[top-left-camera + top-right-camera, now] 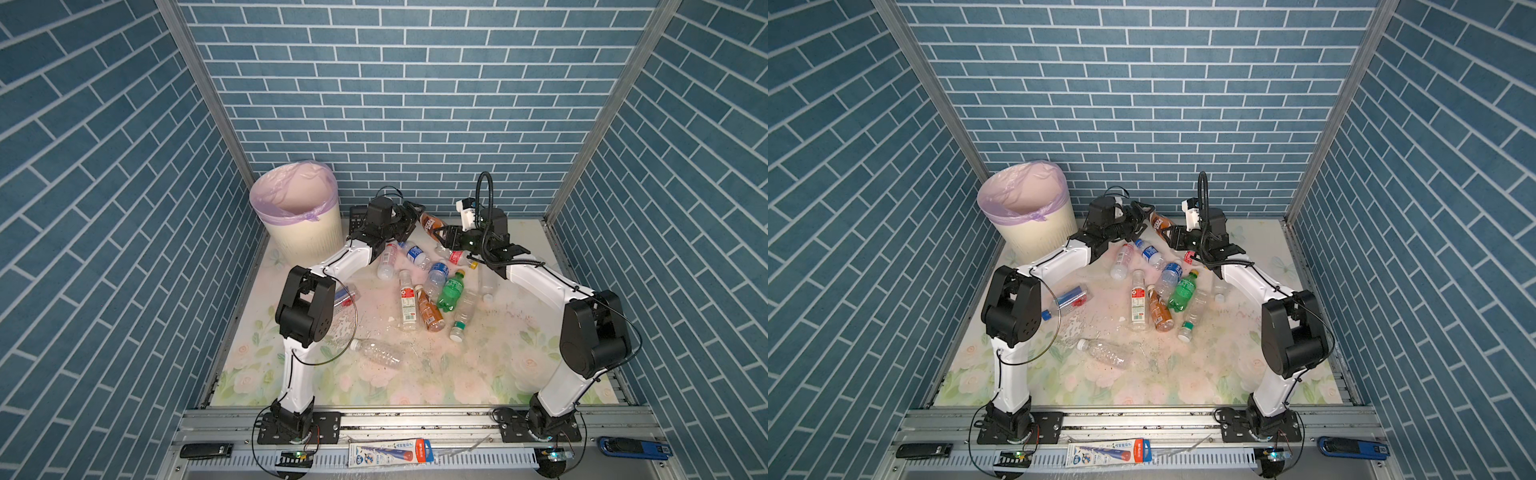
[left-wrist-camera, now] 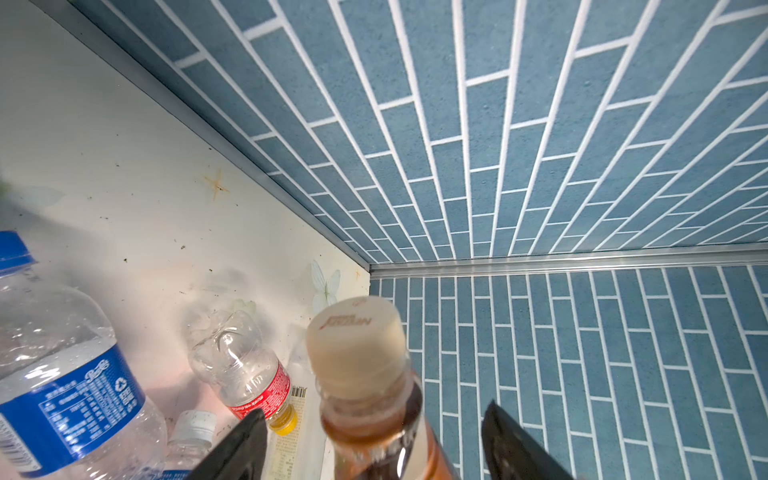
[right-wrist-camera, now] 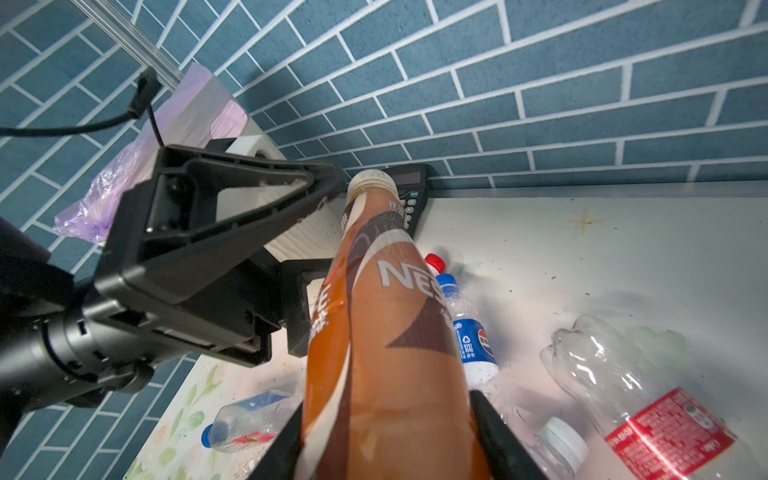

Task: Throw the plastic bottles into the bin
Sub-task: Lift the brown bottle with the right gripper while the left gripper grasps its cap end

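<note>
Brown bottle [image 3: 386,311] in right pincer [image 3: 386,399] (aslant)

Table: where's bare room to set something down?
Free: front strip of the floral tabletop, between the metal front rail and the clear unlabelled bottle; also the far right corner beyond the right arm. Crowded: the middle, around the green plastic bottle.

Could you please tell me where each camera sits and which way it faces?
Top views, both: high over the front rail, looking down at the table toward the back wall; the left arm, right arm, bin and scattered bottles show.
Left wrist: behind the left tool, facing a wall corner; its open fingers flank the brown bottle's neck.
Right wrist: behind the right tool, facing the bin; its fingers clamp that bottle's body, the left tool opposite.
Shared: all four show the brown bottle.
</note>
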Motion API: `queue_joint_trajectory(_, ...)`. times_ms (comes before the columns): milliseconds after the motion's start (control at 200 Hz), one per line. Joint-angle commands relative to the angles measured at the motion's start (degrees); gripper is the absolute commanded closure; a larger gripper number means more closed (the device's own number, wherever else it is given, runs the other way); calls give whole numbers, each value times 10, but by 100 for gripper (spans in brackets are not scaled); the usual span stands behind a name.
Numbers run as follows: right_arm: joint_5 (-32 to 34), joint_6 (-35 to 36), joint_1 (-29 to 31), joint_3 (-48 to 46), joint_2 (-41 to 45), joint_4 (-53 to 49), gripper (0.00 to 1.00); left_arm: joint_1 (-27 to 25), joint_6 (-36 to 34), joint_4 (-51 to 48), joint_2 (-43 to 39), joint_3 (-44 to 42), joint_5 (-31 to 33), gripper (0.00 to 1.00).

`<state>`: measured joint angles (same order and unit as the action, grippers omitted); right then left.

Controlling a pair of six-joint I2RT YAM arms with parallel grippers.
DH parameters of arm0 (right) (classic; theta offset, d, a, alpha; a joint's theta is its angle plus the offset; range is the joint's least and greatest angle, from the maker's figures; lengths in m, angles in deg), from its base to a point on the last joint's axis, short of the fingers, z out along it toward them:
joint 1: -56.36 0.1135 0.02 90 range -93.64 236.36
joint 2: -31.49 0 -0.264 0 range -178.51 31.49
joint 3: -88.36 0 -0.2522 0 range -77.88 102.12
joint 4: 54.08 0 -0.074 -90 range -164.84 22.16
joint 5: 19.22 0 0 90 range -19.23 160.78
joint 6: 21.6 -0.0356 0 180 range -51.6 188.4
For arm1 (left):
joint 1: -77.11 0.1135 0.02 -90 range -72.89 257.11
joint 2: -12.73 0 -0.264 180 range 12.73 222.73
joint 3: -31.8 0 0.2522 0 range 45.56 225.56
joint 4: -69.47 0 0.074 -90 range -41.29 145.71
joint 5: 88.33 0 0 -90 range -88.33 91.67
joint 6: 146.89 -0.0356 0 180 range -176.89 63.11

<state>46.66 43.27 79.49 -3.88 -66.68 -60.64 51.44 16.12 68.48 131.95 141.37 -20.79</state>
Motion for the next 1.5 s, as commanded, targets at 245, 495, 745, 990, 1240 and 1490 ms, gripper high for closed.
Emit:
queue_joint_trajectory(245, -15, 5, 1, -32, 40, 35, 77, -18, -14, -6, 4, 18, 17, 37)
queue_joint_trajectory(495, -27, -9, 3, -49, 49, 53, 78, -19, -24, -12, 7, 29, 22, 52)
queue_joint_trajectory(745, -46, -13, 11, -70, 72, 59, 77, -22, -32, -5, 9, 26, 22, 69)
queue_joint_trajectory(990, -51, -16, 14, -87, 93, 65, 77, -46, -61, -25, 8, 46, 21, 56)
queue_joint_trajectory(1240, -52, -17, 16, -88, 102, 59, 77, -47, -63, -23, -6, 21, 37, 41)
queue_joint_trajectory(1490, -45, -15, 17, -89, 103, 55, 77, -47, -64, -21, -12, 21, 38, 60)
